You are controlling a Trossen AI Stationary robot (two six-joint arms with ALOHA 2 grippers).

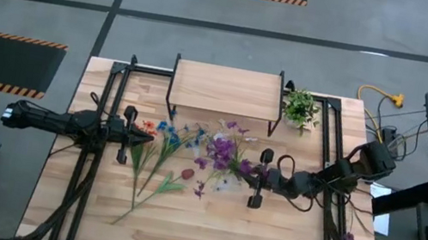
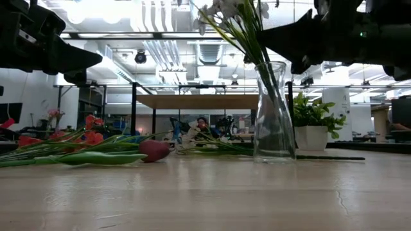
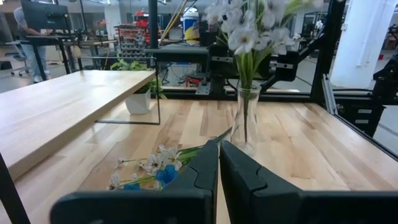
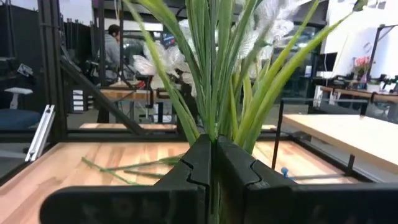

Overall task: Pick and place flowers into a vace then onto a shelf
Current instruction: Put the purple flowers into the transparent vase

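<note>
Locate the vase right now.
The clear glass vase stands upright on the tabletop right of centre in the low view, white flowers in it, in front of the shelf and the potted plant.

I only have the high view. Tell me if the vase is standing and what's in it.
Observer: The vase stands upright on the table, holding white flowers.
Operator: Report the right gripper's grip.
Observer: The right gripper is shut on the green stems of those white flowers, above the vase mouth.
Operator: Now give me the left one.
Observer: The left gripper is shut and empty. It is off the tabletop, with loose flowers lying just ahead of it.
</note>
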